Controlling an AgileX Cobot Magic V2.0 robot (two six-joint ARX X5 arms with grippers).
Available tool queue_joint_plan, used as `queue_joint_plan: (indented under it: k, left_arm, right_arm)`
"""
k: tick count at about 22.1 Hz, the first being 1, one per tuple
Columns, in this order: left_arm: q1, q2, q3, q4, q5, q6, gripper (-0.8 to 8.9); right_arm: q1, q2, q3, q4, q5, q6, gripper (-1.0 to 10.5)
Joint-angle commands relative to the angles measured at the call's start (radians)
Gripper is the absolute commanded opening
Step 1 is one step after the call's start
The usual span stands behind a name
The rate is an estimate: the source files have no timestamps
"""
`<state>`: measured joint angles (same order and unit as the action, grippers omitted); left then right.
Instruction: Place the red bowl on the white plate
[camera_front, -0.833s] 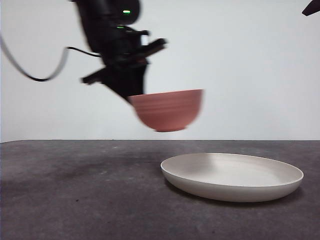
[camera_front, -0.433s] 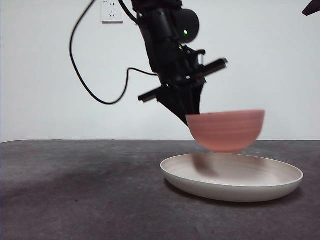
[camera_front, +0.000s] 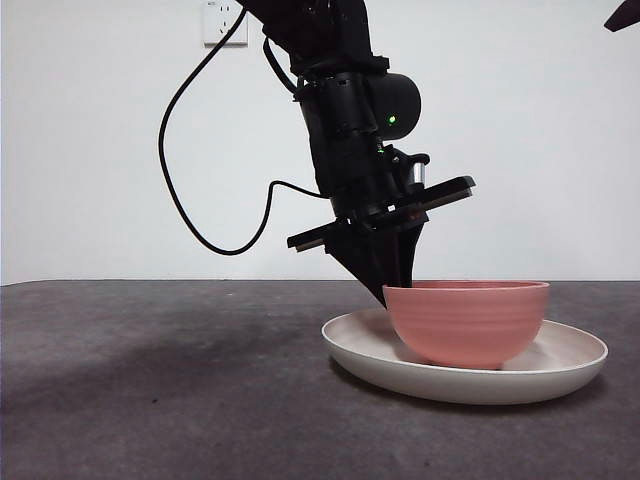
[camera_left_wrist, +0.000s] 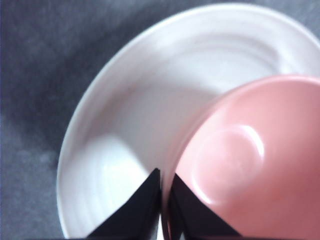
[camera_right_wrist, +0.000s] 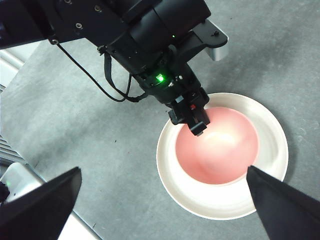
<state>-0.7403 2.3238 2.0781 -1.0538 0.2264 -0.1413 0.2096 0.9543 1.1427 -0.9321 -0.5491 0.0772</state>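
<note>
The red bowl stands upright inside the white plate, about in the plate's middle. My left gripper comes down from above and is shut on the bowl's left rim. In the left wrist view its two jaws pinch the rim of the bowl over the plate. My right gripper is open and empty, high above, looking down on the bowl in the plate. Its arm shows only as a black tip at the top right corner.
The dark grey table stretches to the left of the plate. A black cable hangs from the left arm in front of the white wall. A wall socket sits at the top. In the right wrist view the table's edge shows at the lower left.
The left gripper has carried the bowl to the right and down. The bowl was in the air left of the plate; it now rests in the plate.
</note>
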Motion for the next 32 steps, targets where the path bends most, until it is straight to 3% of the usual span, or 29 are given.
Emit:
queue_joint_plan:
  k: [1,3,4,6,8,12,16,25,32]
  left_arm:
    - [-0.012,0.026,0.031,-0.002,-0.002,0.014,0.26]
    - [-0.012,0.026,0.032,-0.004,-0.002,0.032,0.33]
    - [-0.011,0.026,0.037,-0.007,-0.002,0.035,0.84]
    - [-0.011,0.026,0.059,-0.021,-0.002,0.035,2.96]
    - [-0.008,0.025,0.105,-0.062,-0.002,0.035,4.18]
    - [-0.013,0.024,0.230,-0.197,-0.002,0.066,4.49]
    - [-0.014,0.006,0.300,-0.329,-0.002,0.074,6.49]
    - [-0.015,-0.284,0.283,-0.386,-0.002,0.070,6.56]
    - [-0.095,-0.575,0.161,-0.386,-0.002,0.116,6.56]
  right_arm:
    - [0.005,0.006,0.019,0.004,0.000,-0.007,6.5]
    - [0.005,0.006,0.019,0.003,0.000,-0.006,6.5]
    - [0.005,0.006,0.019,0.003,0.000,-0.006,6.5]
    - [0.005,0.006,0.019,0.004,0.000,-0.006,6.5]
    - [0.005,0.006,0.019,0.003,0.000,-0.006,6.5]
    - [0.005,0.006,0.019,0.003,0.000,-0.006,6.5]
    - [0.005,0.006,0.019,0.003,0.000,-0.007,6.5]
    - [0.005,0.006,0.019,0.003,0.000,-0.007,6.5]
    - [0.005,0.006,0.019,-0.020,0.000,-0.007,6.5]
